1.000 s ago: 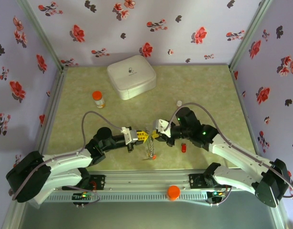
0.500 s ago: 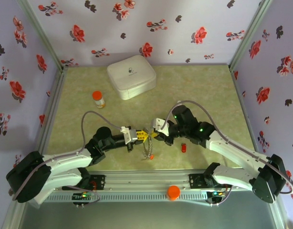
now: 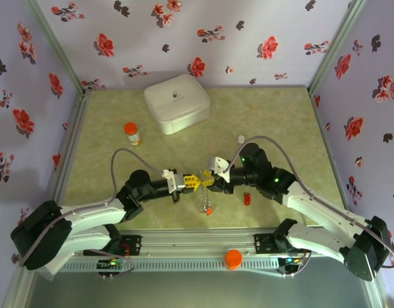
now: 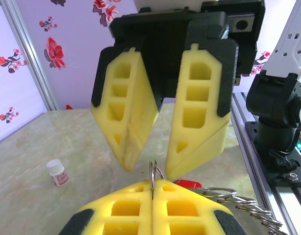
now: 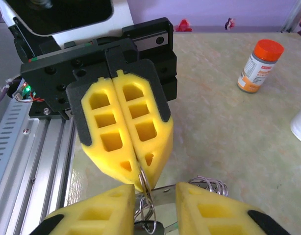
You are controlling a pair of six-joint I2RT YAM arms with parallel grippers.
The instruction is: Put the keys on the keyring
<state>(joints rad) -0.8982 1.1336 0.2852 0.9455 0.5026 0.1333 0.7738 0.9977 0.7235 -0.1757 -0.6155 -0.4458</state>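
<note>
My left gripper is shut on a thin silver loop of the keyring, held above the table's near middle. The ring's chain-like coils trail off to one side. Facing it tip to tip, my right gripper stands open, its yellow fingers either side of the loop and not pinching it. Keys hang below the ring: an orange one and a black-headed one whose metal blade lies between my right fingers. A red key lies on the table to the right.
An orange-capped pill bottle stands at the left, a white rounded case at the back, and a tiny white bottle behind my right arm. The metal rail runs along the near edge.
My right gripper has opened and let go of the ring, and that arm has drawn slightly back to the right. The left gripper stays shut, and the keys hang from it.
</note>
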